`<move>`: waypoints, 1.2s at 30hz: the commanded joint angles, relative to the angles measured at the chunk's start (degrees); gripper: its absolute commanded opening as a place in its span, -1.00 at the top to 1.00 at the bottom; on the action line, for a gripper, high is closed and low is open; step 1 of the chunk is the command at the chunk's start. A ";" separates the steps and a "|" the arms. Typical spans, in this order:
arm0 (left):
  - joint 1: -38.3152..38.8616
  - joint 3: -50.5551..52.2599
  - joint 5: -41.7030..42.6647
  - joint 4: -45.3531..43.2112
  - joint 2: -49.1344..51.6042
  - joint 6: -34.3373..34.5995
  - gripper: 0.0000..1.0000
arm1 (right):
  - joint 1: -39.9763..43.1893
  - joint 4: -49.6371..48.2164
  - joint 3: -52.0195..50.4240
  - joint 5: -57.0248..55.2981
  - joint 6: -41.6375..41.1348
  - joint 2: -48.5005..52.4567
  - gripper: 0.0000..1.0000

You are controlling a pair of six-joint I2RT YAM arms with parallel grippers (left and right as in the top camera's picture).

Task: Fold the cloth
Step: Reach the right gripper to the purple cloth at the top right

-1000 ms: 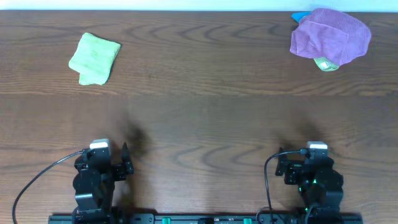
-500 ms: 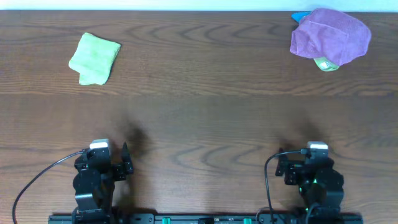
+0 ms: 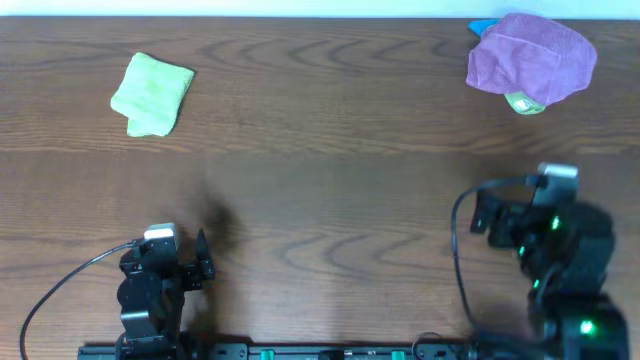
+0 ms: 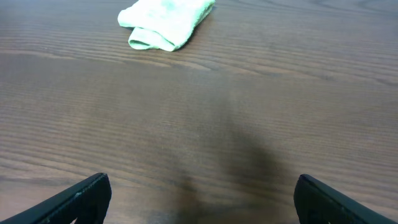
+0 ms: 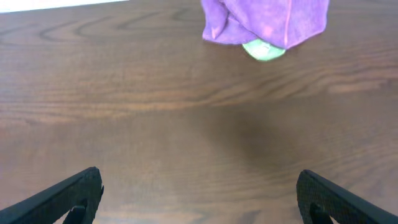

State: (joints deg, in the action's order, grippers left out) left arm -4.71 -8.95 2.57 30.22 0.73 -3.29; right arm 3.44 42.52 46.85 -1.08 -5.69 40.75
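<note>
The desk (image 3: 330, 180) is dark wood-grain laminate, flat and matte. The cloth (image 3: 530, 60) I'm after sits at the desk's far right corner. It is purple-magenta microfibre, heaped in a loose dome with soft rolled edges rather than lying flat. I judge it needs dragging toward the desk's middle and spreading before any fold.

The green cloth (image 3: 152, 93), pale and fluffy, lies folded into a neat pad at the desk's far left, well apart from the work.

My right hand (image 5: 199, 183) is wide open and empty. It is out from the desk's near edge and faces the cloth, which I read as lined up for the reach. My left hand (image 4: 200, 190), equally spread and empty, sits at the desk's near edge facing the green cloth.

A small green lump (image 3: 524, 102) pokes from under the cloth's near hem, and a blue sliver (image 3: 483, 25) shows at its far left. I can't tell what either is.
</note>
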 commanded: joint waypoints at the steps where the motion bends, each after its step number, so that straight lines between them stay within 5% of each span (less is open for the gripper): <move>1: 0.28 0.74 -0.85 -0.04 -0.48 -1.01 -0.90 | 1.01 1.51 7.48 -1.09 -2.21 7.98 -0.98; 23: 0.28 0.74 -0.85 -0.04 -0.48 -1.01 -0.90 | 12.37 0.96 56.52 4.11 0.66 67.08 -0.98; 36: 0.28 0.74 -0.85 -0.04 -0.48 -1.01 -0.90 | 16.26 -12.70 58.14 4.15 1.66 78.79 -0.98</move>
State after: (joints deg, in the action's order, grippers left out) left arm -4.71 -8.95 2.57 30.20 0.58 -3.29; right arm 18.52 30.87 103.66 2.46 -5.13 116.27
